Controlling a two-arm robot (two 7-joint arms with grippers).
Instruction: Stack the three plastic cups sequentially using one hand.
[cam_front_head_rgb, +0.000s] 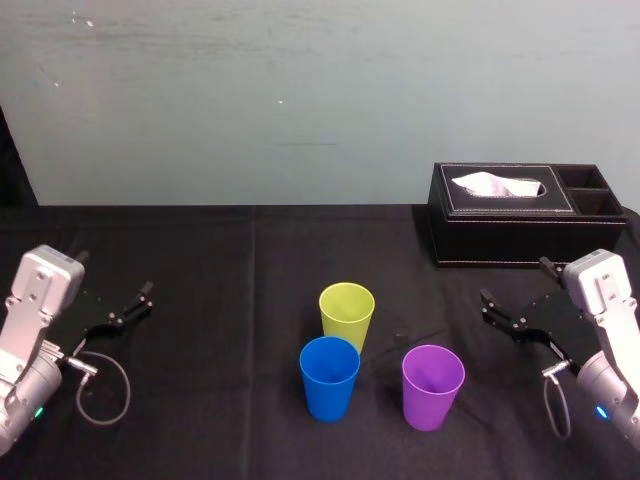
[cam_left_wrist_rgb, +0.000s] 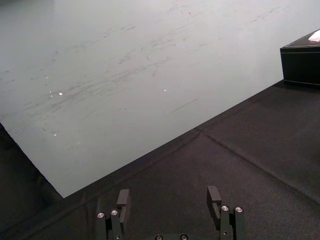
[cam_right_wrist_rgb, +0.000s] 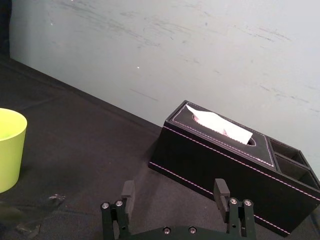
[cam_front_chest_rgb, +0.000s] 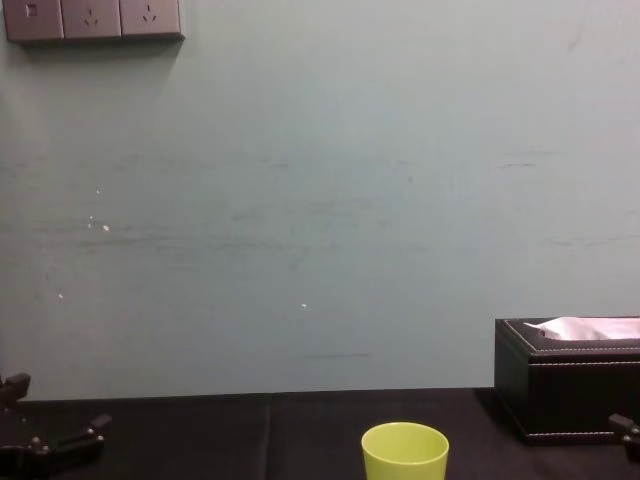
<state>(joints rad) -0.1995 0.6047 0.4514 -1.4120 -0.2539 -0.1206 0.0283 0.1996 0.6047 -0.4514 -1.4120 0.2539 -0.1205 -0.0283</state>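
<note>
My head view counts three tapered plastic cups mid-surface (cam_front_head_rgb: 200, 260): lime-green cup (cam_front_head_rgb: 347, 312), blue cup (cam_front_head_rgb: 329, 377), purple cup (cam_front_head_rgb: 432, 386); chest view catches the lime-green. My left end effector (cam_left_wrist_rgb: 168, 192) and right end effector (cam_right_wrist_rgb: 174, 189) gape empty.

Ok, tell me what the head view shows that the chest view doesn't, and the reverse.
Head view, not chest: the tapered blue plastic cup and the matching purple plastic cup. Chest view, not head: grey wall sockets high on the wall. Both: the lime-green plastic cup, the black stitched tissue box, and the left gripper and right gripper, both open, at the sides.
</note>
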